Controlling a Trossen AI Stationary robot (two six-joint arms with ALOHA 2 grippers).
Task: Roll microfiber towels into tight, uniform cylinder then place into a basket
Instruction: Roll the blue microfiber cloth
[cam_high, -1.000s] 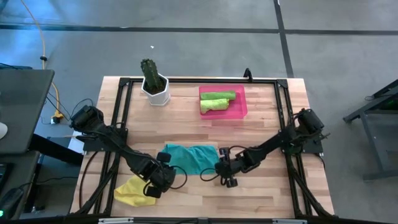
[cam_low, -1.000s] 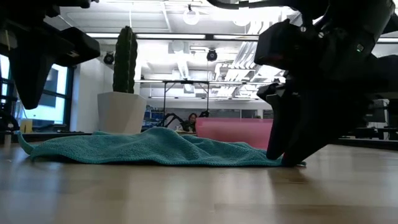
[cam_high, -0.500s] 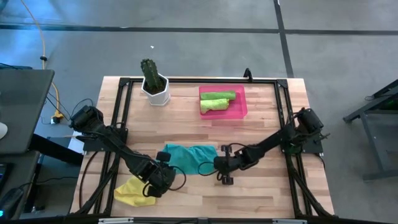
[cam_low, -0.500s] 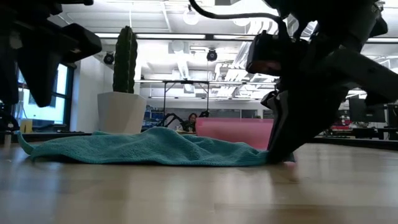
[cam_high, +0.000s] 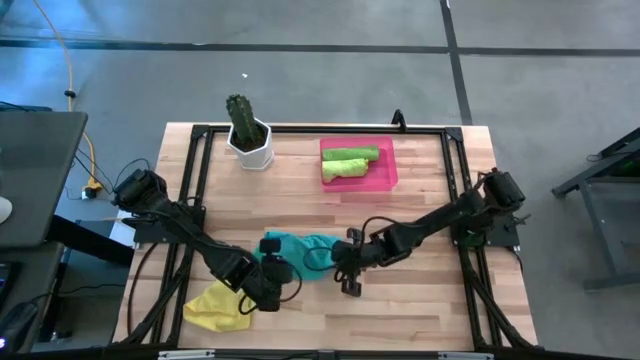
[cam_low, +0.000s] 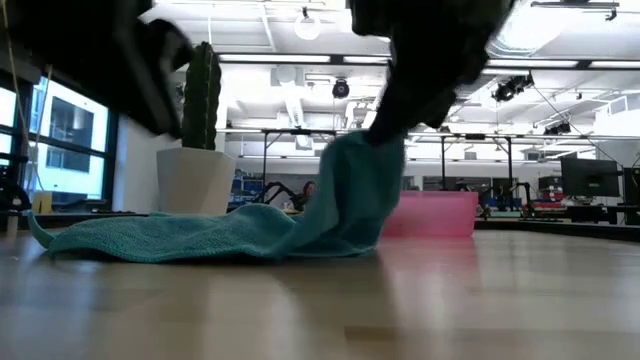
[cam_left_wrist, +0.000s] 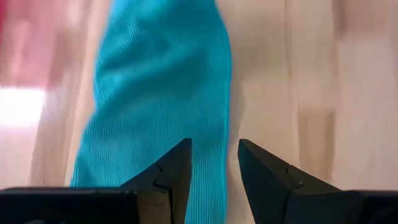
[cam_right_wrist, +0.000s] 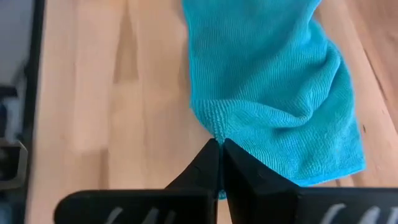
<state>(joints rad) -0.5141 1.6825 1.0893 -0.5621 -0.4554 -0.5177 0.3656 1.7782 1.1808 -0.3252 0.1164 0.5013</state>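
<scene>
Right gripper (cam_right_wrist: 219, 163) pinched shut on the near-right edge of the teal towel (cam_high: 300, 250), lifted. Towel lies mid-table, long axis left–right, extending toward the left gripper (cam_left_wrist: 212, 163) (part open, empty) over its other end.

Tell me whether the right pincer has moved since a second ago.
Yes. In the high view the right pincer has shifted leftward, away from the table's right frame rail, and now pinches the teal towel, lifting its edge.
</scene>
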